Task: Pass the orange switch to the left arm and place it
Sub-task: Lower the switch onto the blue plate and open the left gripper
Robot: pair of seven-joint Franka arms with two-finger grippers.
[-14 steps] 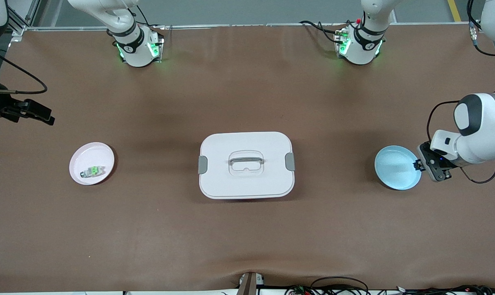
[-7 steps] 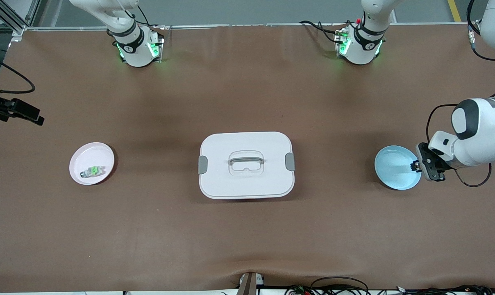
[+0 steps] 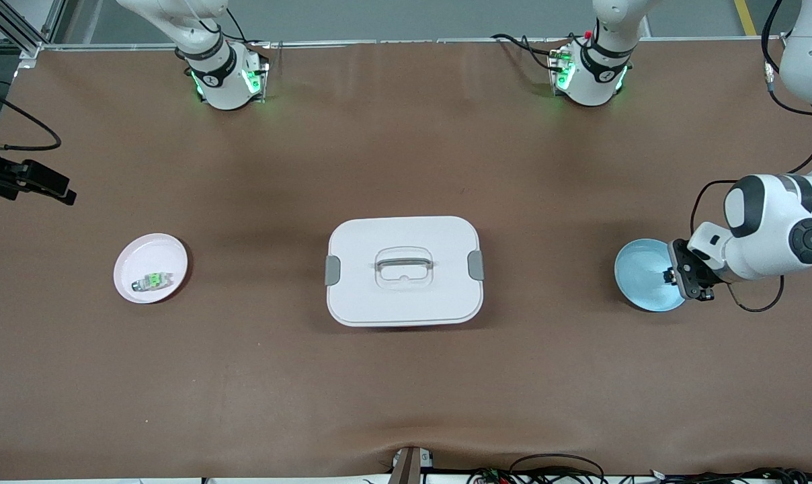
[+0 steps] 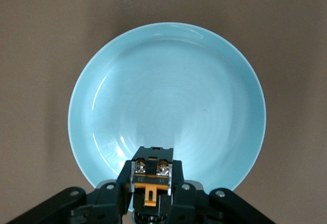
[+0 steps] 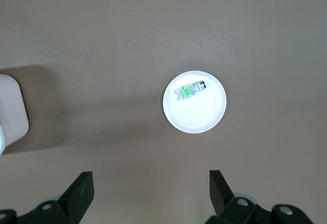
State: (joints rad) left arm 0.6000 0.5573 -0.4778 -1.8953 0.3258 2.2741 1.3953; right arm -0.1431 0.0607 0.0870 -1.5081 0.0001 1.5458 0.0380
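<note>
I am seeing the left gripper (image 3: pixel 675 276) pinching the orange switch (image 4: pixel 152 176) tight between its fingers, hanging over the edge of the blue plate (image 3: pixel 641 275) toward the left arm's end of the table from the box (image 3: pixel 403 270). The right gripper (image 3: pixel 39 181) is waiting with its fingers spread wide and nothing in them, up over the table toward the right arm's end from the box. Below it, I am looking at the pink plate (image 3: pixel 150 267) carrying a clear switch with a green mark (image 3: pixel 152 280).
</note>
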